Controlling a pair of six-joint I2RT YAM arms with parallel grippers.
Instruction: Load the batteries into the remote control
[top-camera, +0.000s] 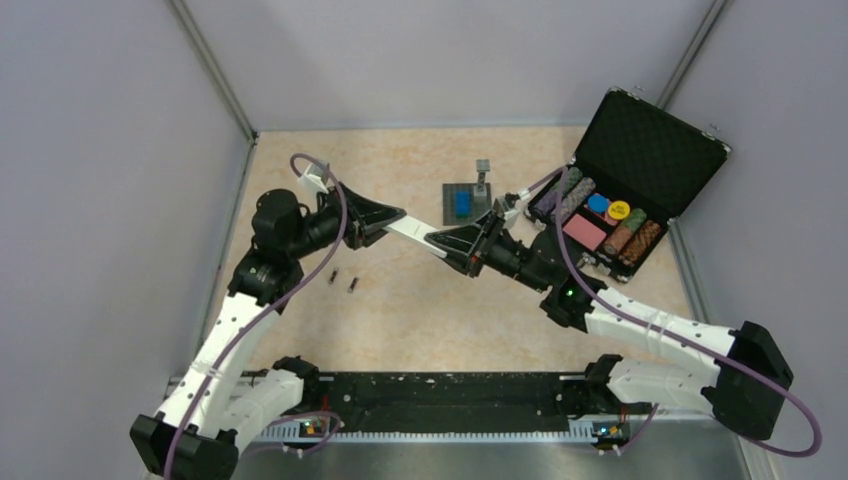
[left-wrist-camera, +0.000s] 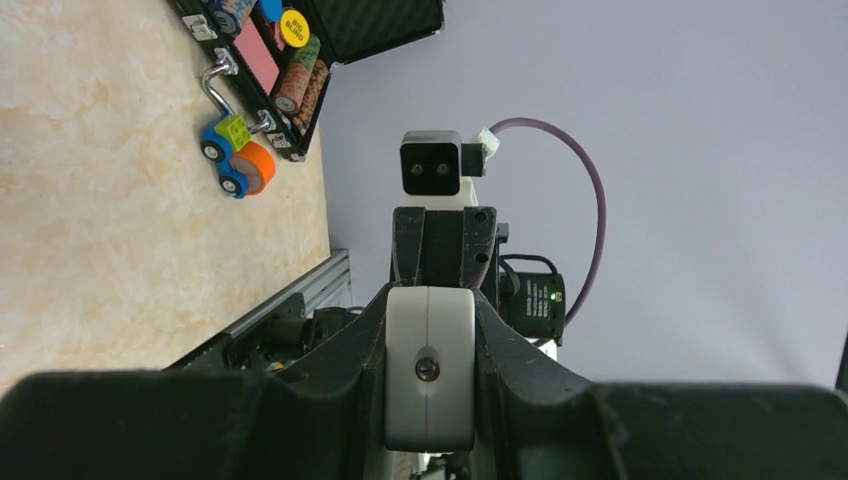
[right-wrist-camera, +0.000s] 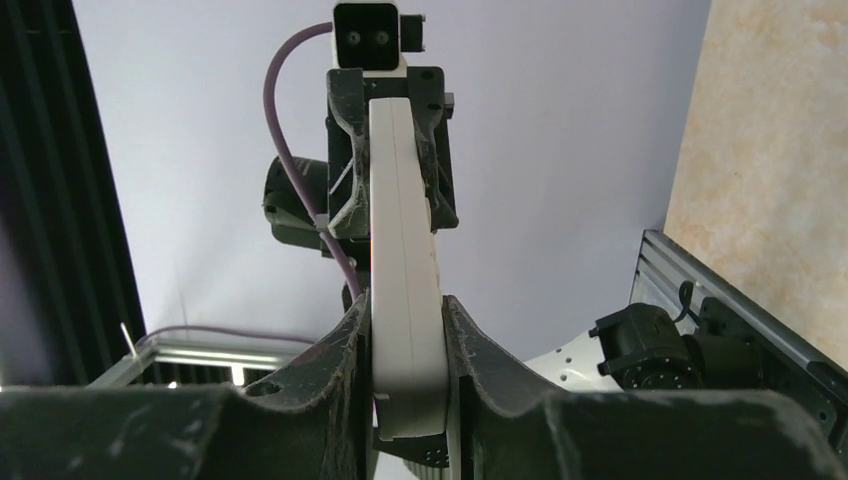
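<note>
The remote control (top-camera: 415, 232) is clamped endwise between left jaws and right jaws. The batteries (top-camera: 353, 284) lie on the bench (top-camera: 430, 310) near it.

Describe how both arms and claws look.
The left arm and right arm share white link shells with black joints. The left claw and right claw are black and wedge-shaped. A purple cable loops along each arm; a green light glows on the right arm's joint.
</note>
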